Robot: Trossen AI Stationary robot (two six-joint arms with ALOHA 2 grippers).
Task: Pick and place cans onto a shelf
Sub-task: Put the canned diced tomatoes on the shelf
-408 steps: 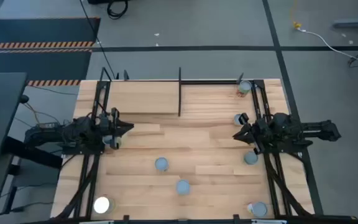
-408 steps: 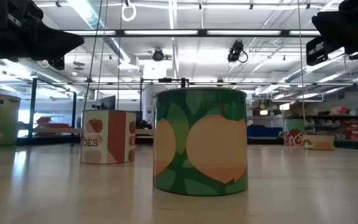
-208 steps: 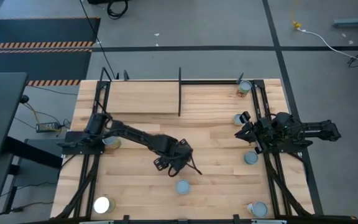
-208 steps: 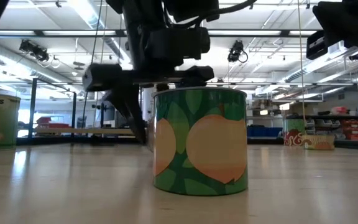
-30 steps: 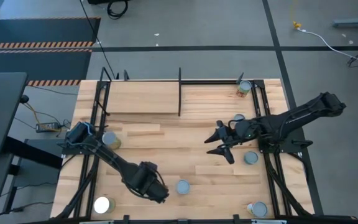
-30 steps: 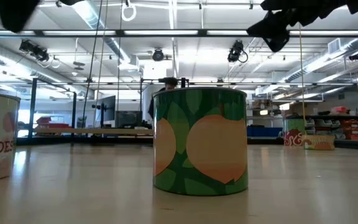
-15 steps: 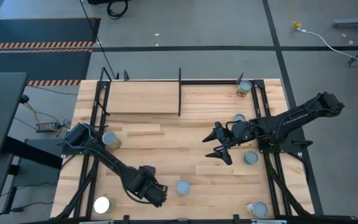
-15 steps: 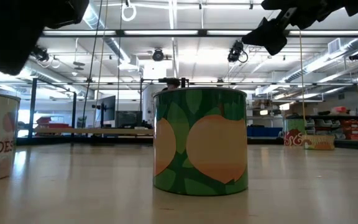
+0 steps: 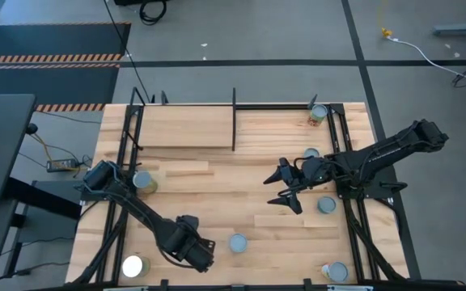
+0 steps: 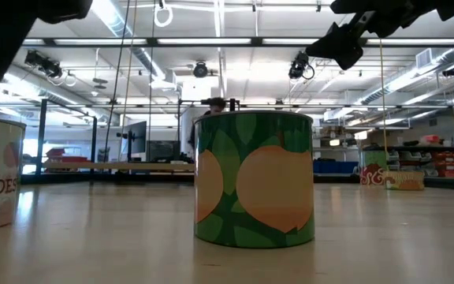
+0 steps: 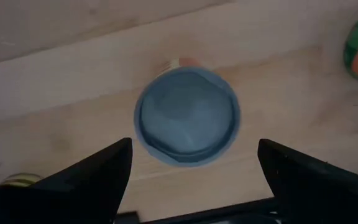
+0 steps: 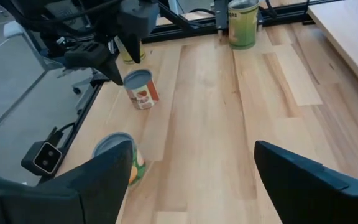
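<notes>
1. The left pincer [image 9: 196,255], spread wide, hovers at the worktop's [image 9: 241,182] six o'clock edge over a tomato can [image 11: 187,116], released standing.
2. The right pincer [image 9: 285,194], also spread, hangs near centre, keeping still.
3. The shelf [image 9: 186,128] at eleven o'clock is bare.

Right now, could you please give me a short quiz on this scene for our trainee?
1. True or false: the narrow pale wooden shelf holds no cans.
2. The left hand is: A) open above a round blue-lidded tin can; B) shut on it; C) parked at the table's edge.
3. Fill in: the right hand, open over the planked wooden tabletop, holds ____.
Key: 1 true; 2 A; 3 nothing.
</notes>
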